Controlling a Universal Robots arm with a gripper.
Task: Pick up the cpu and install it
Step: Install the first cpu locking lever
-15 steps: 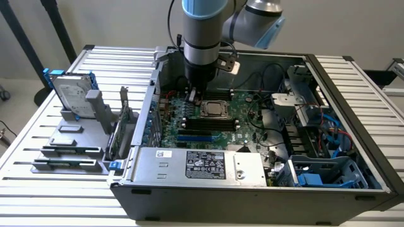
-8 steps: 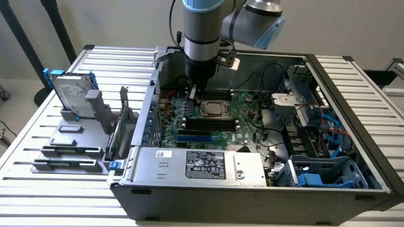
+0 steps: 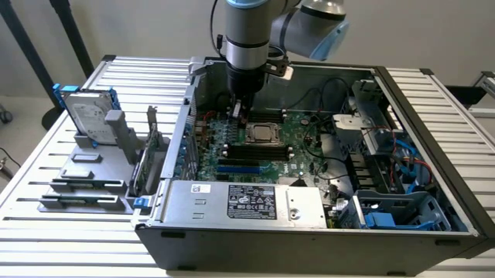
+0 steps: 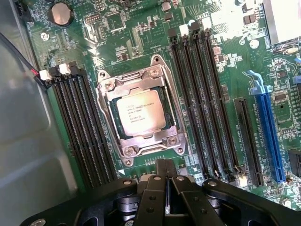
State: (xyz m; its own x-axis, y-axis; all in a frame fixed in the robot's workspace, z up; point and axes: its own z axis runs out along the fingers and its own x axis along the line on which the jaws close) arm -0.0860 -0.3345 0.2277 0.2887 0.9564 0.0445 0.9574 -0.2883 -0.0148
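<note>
The gripper hung with its fingers pressed together, empty, just beside the cpu seated in the motherboard socket.

Open computer case on a slatted bench
A hard drive with blue rails stands beside it; the power supply sits inside.

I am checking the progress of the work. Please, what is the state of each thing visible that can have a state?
cpu: seated in the socket, metal frame around it.
gripper: shut, empty, beside the socket.
computer case: open, side panel off.
hard drive: upright in the grey holder, outside the case.
</note>
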